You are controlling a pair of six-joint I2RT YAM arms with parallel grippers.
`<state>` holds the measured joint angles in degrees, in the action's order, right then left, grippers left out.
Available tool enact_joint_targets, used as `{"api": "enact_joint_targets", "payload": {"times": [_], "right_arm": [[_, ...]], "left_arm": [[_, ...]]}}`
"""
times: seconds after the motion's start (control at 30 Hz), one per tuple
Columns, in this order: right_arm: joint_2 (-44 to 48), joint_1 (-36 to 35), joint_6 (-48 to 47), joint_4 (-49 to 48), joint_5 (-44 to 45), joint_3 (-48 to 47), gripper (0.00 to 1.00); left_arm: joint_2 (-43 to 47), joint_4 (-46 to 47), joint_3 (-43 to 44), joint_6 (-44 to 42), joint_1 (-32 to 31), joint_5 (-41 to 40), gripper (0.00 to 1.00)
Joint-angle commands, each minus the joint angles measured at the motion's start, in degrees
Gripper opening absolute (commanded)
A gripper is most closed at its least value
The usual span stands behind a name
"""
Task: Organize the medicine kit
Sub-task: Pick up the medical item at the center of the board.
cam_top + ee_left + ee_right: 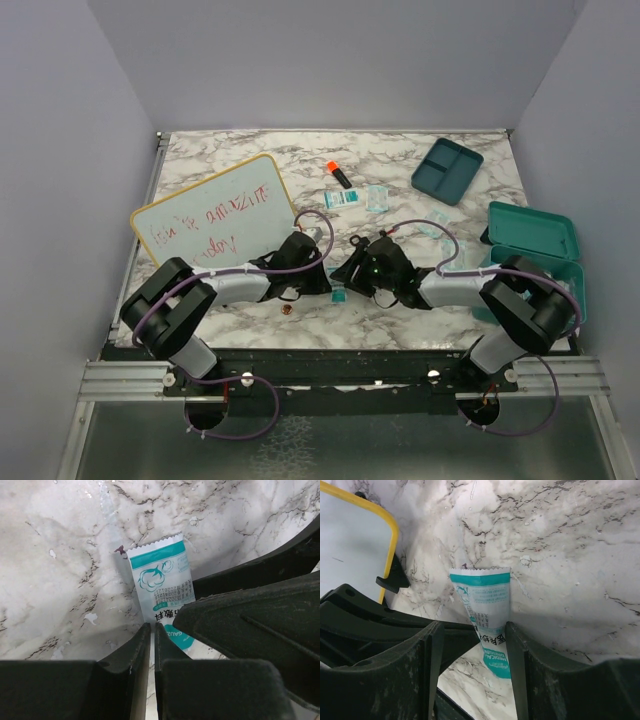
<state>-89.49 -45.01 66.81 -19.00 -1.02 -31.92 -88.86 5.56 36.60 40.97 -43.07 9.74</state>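
Left gripper (322, 285) and right gripper (350, 274) tip to tip. Teal packet (338, 297) between the tips, on the marble. Whiteboard (215, 222) outboard of the left gripper. Orange marker (339, 174) beyond both. Teal divided tray (447, 170) and open teal case (530, 232) well outboard of the right gripper.

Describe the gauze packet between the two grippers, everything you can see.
The gauze packet is a small flat sachet, white and teal, glossy film with a serrated top edge, a cotton-boll drawing and printed text. Sealed, slightly twisted, over the marble table. The left gripper's fingers look closed on its lower end; the right gripper's fingers stand apart around it.
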Motion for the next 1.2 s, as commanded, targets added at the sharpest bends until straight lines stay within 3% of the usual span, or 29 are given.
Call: {"api": "enact_joint_targets", "payload": {"times": [0.0,0.17,0.27,0.63,0.93,1.0,1.17], "right_arm": [[-2.7,-0.5,-0.3,-0.8,-2.5,0.3,0.58],[-2.1,-0.5,-0.1,-11.6,-6.8,2.6,0.58],[-1.7,-0.4,-0.5,-14.3,-7.6,3.6,0.52],[0.1,-0.5,-3.7,-4.3,-1.7,2.3,0.18],[3.9,-0.4,-6.3,-0.4,2.9,2.6,0.01],[5.0,-0.5,-6.9,0.6,3.7,2.4,0.01],[9.8,-0.5,-9.6,6.2,7.8,0.3,0.01]], "left_arm": [[-2.3,-2.0,-0.9,-0.3,0.1,1.0,0.09],[-1.3,-2.7,-1.3,-0.8,0.1,0.4,0.09],[-0.6,-3.0,-1.6,-0.8,0.1,-0.1,0.09],[0.7,-3.5,-2.1,-1.1,0.1,-0.2,0.09],[5.8,-6.5,-1.4,-0.8,0.0,-0.7,0.12],[7.6,-8.0,-0.4,-0.9,0.1,-0.6,0.16],[13.5,-13.1,4.0,-3.5,0.1,-1.3,0.37]]}}
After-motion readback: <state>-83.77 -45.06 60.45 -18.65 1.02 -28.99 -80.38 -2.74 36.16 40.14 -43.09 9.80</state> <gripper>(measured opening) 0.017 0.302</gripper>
